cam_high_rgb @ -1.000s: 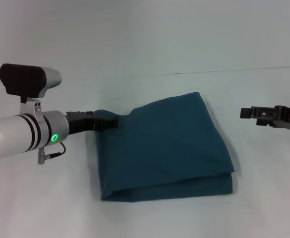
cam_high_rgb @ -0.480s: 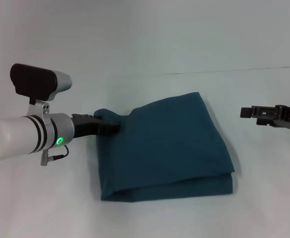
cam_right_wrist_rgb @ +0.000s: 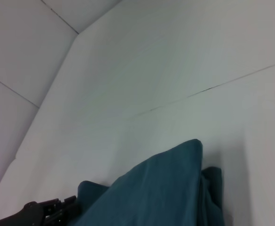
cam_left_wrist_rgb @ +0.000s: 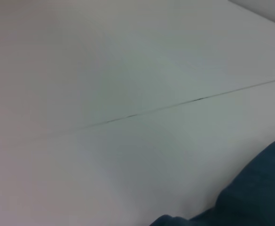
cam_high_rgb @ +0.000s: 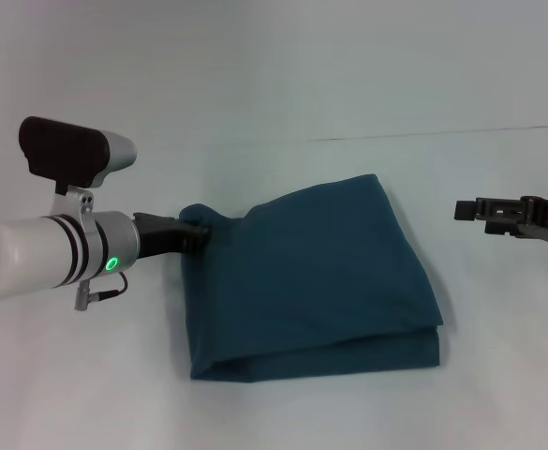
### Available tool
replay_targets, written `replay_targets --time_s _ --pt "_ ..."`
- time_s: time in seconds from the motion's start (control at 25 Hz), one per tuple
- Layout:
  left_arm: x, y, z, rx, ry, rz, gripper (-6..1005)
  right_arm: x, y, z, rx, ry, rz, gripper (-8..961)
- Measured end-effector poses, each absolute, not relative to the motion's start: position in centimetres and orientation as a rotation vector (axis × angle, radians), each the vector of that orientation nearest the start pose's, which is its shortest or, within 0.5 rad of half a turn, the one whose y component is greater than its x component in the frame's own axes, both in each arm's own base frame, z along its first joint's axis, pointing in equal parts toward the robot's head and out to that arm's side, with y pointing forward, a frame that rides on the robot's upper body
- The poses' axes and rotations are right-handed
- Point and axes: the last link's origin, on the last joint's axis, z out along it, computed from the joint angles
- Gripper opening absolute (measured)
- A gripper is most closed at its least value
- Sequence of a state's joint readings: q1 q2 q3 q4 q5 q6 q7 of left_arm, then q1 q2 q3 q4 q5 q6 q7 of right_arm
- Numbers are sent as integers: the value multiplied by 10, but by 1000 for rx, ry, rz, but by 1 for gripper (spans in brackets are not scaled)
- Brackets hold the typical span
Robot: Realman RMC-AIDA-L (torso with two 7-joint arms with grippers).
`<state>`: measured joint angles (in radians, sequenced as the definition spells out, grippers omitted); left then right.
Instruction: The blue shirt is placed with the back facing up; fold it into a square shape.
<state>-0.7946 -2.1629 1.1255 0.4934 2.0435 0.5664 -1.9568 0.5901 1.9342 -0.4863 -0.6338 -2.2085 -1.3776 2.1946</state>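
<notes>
At shirt's left corner, left gripper (cam_high_rgb: pixel 197 234) touches blue shirt (cam_high_rgb: pixel 320 272).

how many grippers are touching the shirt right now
1. The left gripper is at the blue shirt's far-left corner, touching the fabric. The right gripper hangs off to the shirt's right, apart from it.

Folded blue shirt (cam_high_rgb: pixel 311 281) lies centre on the table (cam_high_rgb: pixel 274 84) (left gripper (cam_high_rgb: pixel 199 234) touching its left edge); right gripper (cam_high_rgb: pixel 466 211) well apart, right.
</notes>
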Motion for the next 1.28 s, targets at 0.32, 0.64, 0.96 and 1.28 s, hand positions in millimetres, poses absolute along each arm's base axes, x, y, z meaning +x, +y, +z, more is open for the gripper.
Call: replay_targets --time_s 0.32,0.64,0.96,1.28 --pt "-222 433 -80 -2258 -975 -212 29 313 375 75 -2110 1621 635 900" --pt "-219 437 -74 -2247 -959 -232 1 313 376 75 -2108 1617 635 899" --pt "-220 443 -56 -2181 -969 -300 1 314 374 75 -2097 1620 647 900" --pt "-224 447 -43 -2139 -972 -332 1 313 374 70 -2117 1610 645 899"
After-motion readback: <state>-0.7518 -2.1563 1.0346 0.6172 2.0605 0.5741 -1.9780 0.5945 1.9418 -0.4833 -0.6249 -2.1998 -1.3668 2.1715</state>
